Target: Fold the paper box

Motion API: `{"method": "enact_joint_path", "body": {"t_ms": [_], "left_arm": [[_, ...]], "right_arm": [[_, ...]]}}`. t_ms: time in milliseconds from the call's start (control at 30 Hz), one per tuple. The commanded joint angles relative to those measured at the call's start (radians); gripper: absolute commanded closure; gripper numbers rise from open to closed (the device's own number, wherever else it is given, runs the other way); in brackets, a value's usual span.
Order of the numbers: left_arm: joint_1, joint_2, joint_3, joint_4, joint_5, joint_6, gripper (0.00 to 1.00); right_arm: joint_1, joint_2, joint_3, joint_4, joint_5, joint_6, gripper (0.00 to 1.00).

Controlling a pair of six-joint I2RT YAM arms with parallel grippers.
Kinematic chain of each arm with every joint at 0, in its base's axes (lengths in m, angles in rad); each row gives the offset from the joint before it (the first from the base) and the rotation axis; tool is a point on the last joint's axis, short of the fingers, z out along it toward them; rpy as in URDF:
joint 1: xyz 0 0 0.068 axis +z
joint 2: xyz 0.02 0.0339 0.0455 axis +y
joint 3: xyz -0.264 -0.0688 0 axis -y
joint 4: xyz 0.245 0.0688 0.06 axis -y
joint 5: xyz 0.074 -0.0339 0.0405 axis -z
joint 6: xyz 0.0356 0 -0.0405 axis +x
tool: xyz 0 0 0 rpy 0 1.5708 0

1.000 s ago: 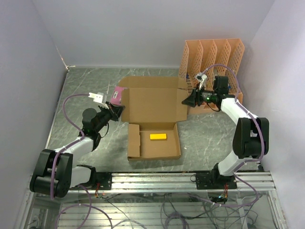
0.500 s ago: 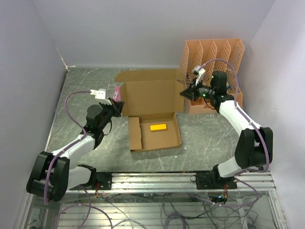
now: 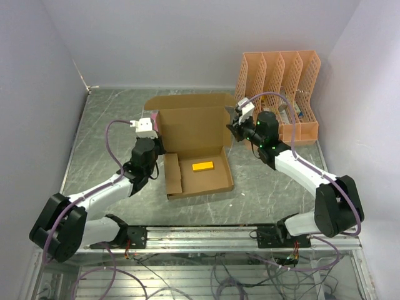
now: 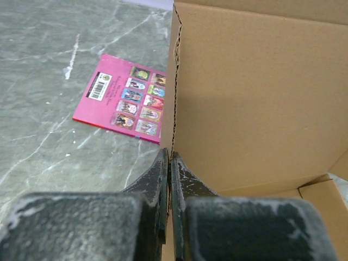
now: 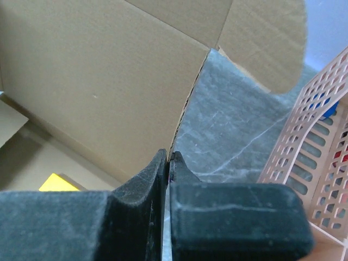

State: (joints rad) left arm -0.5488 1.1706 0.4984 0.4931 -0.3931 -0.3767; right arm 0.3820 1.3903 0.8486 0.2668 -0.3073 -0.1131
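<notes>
The paper box (image 3: 190,128) is brown corrugated cardboard in the middle of the table. Its shallow tray (image 3: 219,178) lies flat and its big lid panel stands nearly upright behind it. A yellow block (image 3: 202,166) lies in the tray. My left gripper (image 3: 157,141) is shut on the lid's left edge; in the left wrist view the fingertips (image 4: 169,159) pinch the perforated cardboard edge (image 4: 175,81). My right gripper (image 3: 232,128) is shut on the lid's right edge, and its fingertips (image 5: 169,156) clamp that edge (image 5: 187,109) in the right wrist view.
An orange lattice file organizer (image 3: 278,94) stands at the back right, close behind the right arm, and its wall (image 5: 321,136) shows in the right wrist view. A pink printed card (image 4: 128,98) lies flat on the grey marbled table (image 3: 106,131), left of the lid.
The right gripper has shut on the lid's right edge. It has also risen a little, and the lid still stands nearly upright; the tray slid slightly left.
</notes>
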Motion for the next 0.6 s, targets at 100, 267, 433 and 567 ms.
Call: {"method": "enact_joint_path", "body": {"t_ms": [100, 267, 433, 567], "left_arm": [[-0.116, 0.047, 0.102, 0.015, -0.265, -0.011, 0.93], [-0.138, 0.107, 0.138, 0.051, -0.326, 0.014, 0.93], [-0.140, 0.156, 0.135, 0.190, -0.328, 0.074, 0.93], [-0.161, 0.165, 0.085, 0.344, -0.334, 0.116, 0.93]], "right_arm": [[0.106, -0.029, -0.042, 0.187, 0.183, -0.012, 1.00], [0.169, -0.025, -0.059, 0.285, 0.272, -0.036, 1.00], [0.215, -0.002, -0.118, 0.460, 0.389, -0.059, 1.00], [0.248, 0.008, -0.183, 0.569, 0.460, -0.061, 1.00]]}}
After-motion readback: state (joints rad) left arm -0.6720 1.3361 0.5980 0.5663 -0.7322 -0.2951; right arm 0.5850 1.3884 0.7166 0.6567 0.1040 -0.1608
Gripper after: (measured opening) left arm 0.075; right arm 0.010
